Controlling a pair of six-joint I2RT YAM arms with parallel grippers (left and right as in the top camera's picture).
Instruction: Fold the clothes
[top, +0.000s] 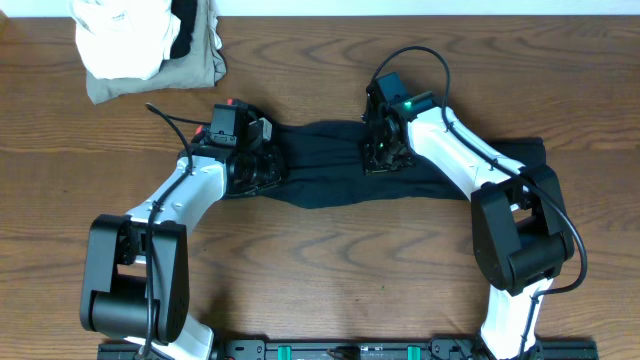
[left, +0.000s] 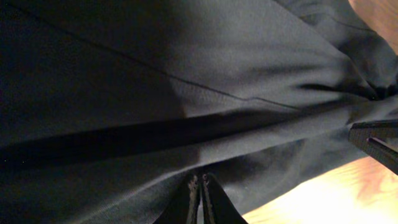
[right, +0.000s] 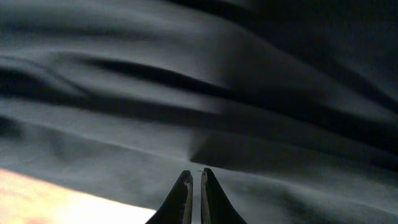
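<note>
Both left fingers (left: 192, 200) and right fingers (right: 179, 200) closed, grip unclear, on black garment (top: 320, 165); white cloth (top: 120, 35) apart

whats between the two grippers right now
Only the black garment: its fabric runs unbroken from the left gripper to the right gripper, with nothing lying on that stretch. The overhead view shows it.

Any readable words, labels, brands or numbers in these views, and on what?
None readable. The black garment shows no print or tag in any view; the folded clothes at the top left carry no lettering; the robot arms show a green light but no legible marking.
</note>
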